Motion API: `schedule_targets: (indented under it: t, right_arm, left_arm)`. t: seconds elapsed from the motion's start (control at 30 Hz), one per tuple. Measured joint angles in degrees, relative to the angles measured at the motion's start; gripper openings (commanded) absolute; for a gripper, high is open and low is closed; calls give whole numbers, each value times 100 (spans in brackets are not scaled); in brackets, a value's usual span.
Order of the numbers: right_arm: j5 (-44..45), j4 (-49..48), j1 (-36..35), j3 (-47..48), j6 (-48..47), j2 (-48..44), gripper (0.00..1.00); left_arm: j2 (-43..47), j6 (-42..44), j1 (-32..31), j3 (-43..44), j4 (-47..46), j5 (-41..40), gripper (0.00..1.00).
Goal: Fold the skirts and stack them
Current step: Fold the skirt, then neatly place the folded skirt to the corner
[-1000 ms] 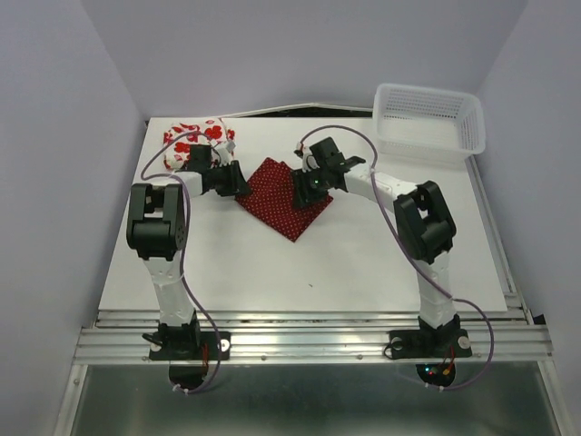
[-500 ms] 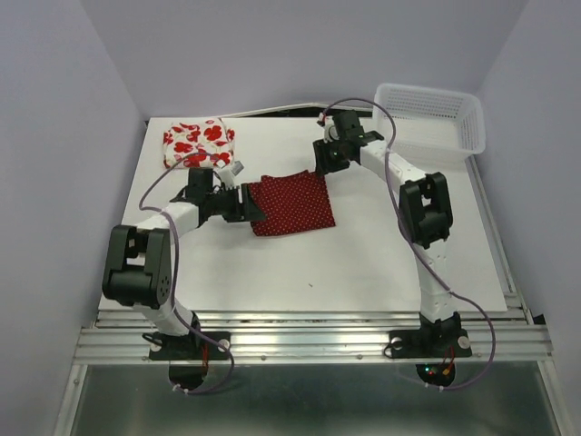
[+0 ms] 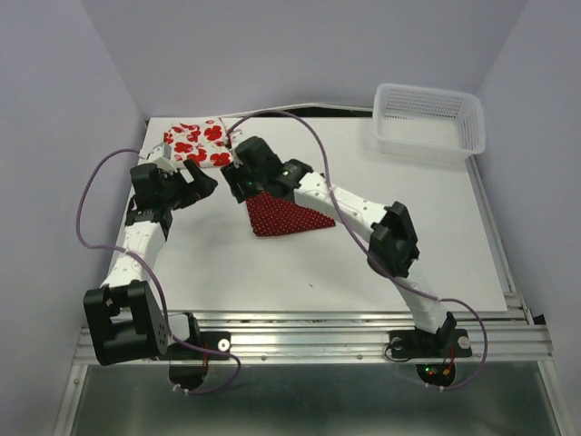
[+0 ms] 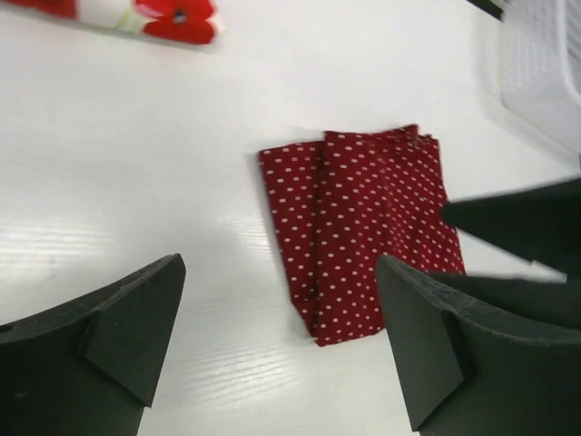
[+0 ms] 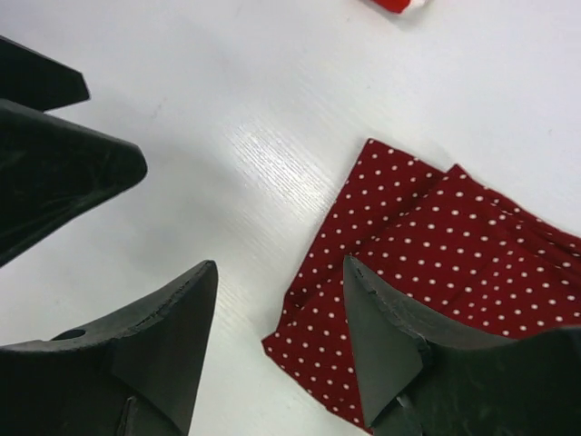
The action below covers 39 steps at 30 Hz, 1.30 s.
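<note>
**Folded dark red skirt point(image 3: 289, 218) on the table point(image 3: 363, 263), beside two open grippers.**
Its long axis runs left to right in the top view, and its far edge is hidden under the right arm point(image 3: 338, 205). The left gripper point(image 4: 280, 267), fingers spread wide, stands apart to the skirt's left. The right gripper point(image 5: 280, 267), fingers parted and empty, hangs over the skirt's left end. The floral skirt point(image 3: 193, 143) lies folded at far left.

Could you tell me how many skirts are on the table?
2: a folded white red-flowered skirt at the far left corner, and a folded dark red dotted skirt mid-table.
</note>
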State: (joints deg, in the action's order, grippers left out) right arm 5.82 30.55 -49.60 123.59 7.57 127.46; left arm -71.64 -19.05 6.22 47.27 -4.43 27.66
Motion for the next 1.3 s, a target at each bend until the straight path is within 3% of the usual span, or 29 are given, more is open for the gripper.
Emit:
schedule_targets:
  t: [0.1, 0.23, 0.33, 0.53, 0.67, 0.77, 0.87, 0.9, 0.97, 1.0, 1.03, 1.07, 1.13, 1.3]
  right_arm:
    - [444, -31, -345, 236, -7, 487, 64]
    - [1180, -48, -363, 269, -11, 1119, 72]
    - [1550, -39, -328, 269, -22, 1449, 70]
    - [1770, -96, -291, 269, -33, 1672, 48]
    - [1707, -157, -297, 269, -15, 1696, 23]
    - [1622, -177, -295, 269, -7, 1698, 17]
    - [1550, -186, -247, 269, 4, 1696, 3]
    - [1521, -188, -227, 269, 20, 1696, 2]
    - [1427, -205, -186, 269, 55, 1696, 4]
    - [1381, -214, -170, 269, 81, 1696, 12]
    - [1346, -225, -149, 269, 94, 1696, 43]
    - [1314, -234, -131, 269, 109, 1696, 52]
    - [1250, -262, -101, 269, 109, 1696, 60]
    - [1115, -271, -85, 269, 87, 1657, 56]
  left_arm:
    - [2, -247, 267, -184, 17, -251, 99]
    - [0, -363, 280, -188, 85, -420, 98]
    - [-15, -387, 280, -188, 83, -466, 99]
    - [-151, -400, 282, -192, 61, -503, 98]
    - [-358, -407, 291, -444, -138, -374, 93]
    - [-476, -424, 291, -817, -293, -46, 91]
    - [-601, -463, 286, -1145, -472, 321, 90]
    - [-675, -481, 280, -1204, -518, 396, 89]
    - [-852, -527, 236, -1239, -629, 544, 87]
    - [-940, -546, 212, -1239, -684, 581, 87]
    - [-1062, -568, 157, -1239, -767, 640, 86]
    - [-1123, -577, 109, -1239, -811, 669, 86]
    - [-1281, -610, -39, -1239, -916, 741, 86]
    - [-1467, -638, -184, -1196, -960, 855, 86]
